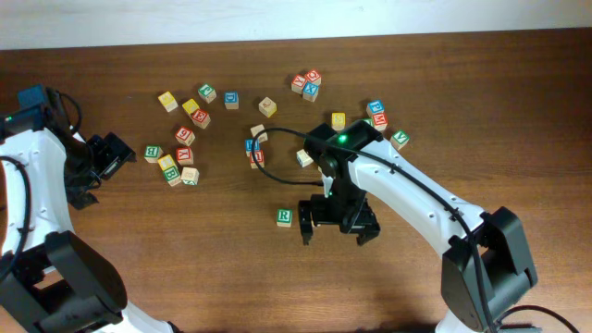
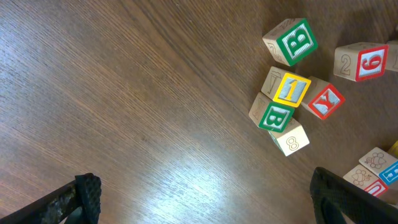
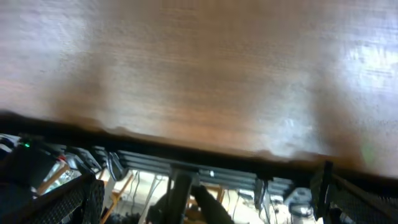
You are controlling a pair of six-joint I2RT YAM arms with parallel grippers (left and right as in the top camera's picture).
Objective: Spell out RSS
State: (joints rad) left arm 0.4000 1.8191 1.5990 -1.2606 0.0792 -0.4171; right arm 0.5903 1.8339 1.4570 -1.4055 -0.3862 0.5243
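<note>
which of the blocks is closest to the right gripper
The green-and-white R cube. It stands just beside the open right gripper, on its left, while nearly all the rest lie scattered farther away toward the far side.

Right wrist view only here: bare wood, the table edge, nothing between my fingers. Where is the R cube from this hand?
Observer: Overhead shows the R cube on the table just beside the right hand, on the side toward the left arm, not touching it.
Operator: Nearest yellow cube?
Observer: One yellow cube lies beside the R cube, mostly hidden by the right hand. Its letter is out of sight.
Operator: Is the left arm in my way?
Observer: It doesn't look so. The left hand is open and empty at the far left of the table, well apart from the R cube.
</note>
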